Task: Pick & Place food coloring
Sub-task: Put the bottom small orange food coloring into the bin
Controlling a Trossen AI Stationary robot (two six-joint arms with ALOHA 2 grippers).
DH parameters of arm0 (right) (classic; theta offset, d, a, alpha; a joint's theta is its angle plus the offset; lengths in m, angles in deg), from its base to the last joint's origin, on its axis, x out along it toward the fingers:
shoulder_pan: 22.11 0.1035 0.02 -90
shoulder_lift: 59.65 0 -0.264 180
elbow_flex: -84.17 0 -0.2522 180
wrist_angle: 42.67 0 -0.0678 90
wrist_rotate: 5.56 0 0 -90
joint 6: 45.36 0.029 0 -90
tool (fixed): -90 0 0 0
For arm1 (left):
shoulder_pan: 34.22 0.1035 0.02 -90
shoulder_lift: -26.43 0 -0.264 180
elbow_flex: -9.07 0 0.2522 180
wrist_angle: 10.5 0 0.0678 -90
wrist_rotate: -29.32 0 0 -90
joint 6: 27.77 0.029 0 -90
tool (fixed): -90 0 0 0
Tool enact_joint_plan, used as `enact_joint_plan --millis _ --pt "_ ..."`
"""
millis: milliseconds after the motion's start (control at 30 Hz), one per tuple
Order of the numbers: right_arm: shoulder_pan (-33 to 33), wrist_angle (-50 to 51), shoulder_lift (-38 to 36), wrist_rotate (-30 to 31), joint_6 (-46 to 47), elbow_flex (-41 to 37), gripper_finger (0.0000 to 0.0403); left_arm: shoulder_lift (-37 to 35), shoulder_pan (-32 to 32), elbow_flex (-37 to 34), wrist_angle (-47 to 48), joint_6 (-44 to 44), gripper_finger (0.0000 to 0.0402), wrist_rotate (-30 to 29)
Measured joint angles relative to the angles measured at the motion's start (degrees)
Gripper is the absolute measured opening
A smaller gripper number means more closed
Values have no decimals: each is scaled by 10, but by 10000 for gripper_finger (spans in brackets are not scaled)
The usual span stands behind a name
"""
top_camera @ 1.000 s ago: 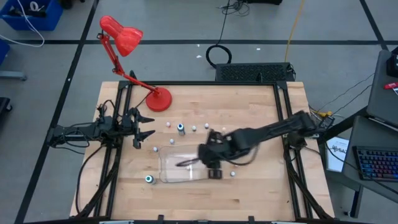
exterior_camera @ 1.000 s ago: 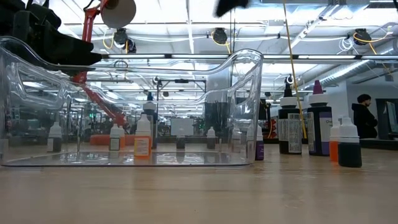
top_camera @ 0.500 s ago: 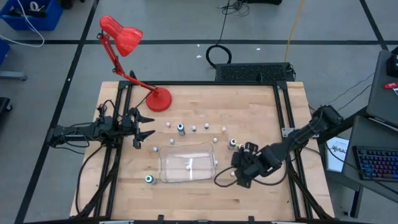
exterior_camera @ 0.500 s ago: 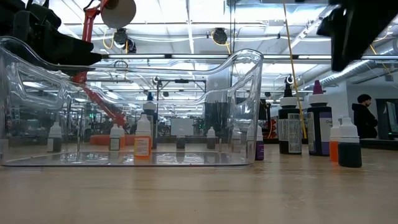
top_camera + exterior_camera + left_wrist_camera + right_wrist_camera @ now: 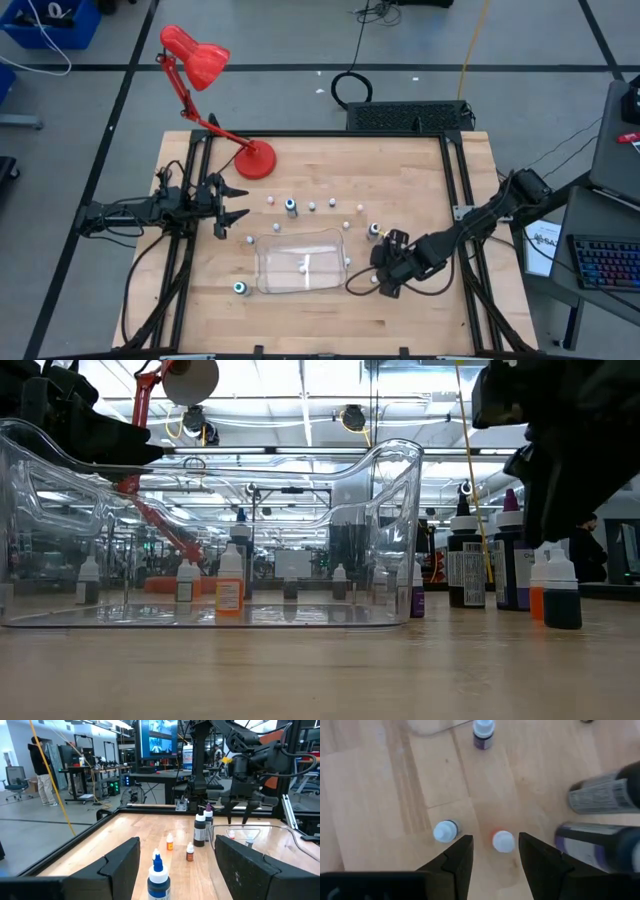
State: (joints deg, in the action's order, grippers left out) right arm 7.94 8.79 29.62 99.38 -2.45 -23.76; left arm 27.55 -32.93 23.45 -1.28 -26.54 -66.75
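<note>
The food coloring is a scatter of tiny white-capped bottles on the wooden table. One bottle (image 5: 302, 268) stands inside the clear tray (image 5: 268, 280). My right gripper (image 5: 383, 281) hangs open, pointing steeply down, just right of the tray. Its two fingers stand either side of an orange bottle (image 5: 503, 841) without touching it. A dark bottle (image 5: 446, 831) stands just outside one finger (image 5: 462, 854). In the low view the right gripper (image 5: 565, 510) hovers above these two bottles (image 5: 555, 591). My left gripper (image 5: 236, 206) waits open and level at the table's left edge.
Two larger bottles (image 5: 602, 795) stand close beside the right gripper, and a purple one (image 5: 483, 732) stands nearer the tray. More small bottles (image 5: 312, 206) form a row beyond the tray, and one (image 5: 240, 288) stands at its near left corner. A red desk lamp (image 5: 255, 160) stands at the far left.
My right gripper has swung from above the tray's right part toward the table's right and near side. It has come down over the bottles beside the tray, rolling and tipping as it went.
</note>
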Motion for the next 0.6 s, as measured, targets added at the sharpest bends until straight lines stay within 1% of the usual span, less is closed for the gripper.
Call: enact_joint_plan --millis 400,600 --pt "-7 -58 -1 3 -2 -49 146 0 0 0 0 0 257 0" --pt "-11 -64 -1 6 -6 -52 145 0 0 0 0 0 257 0"
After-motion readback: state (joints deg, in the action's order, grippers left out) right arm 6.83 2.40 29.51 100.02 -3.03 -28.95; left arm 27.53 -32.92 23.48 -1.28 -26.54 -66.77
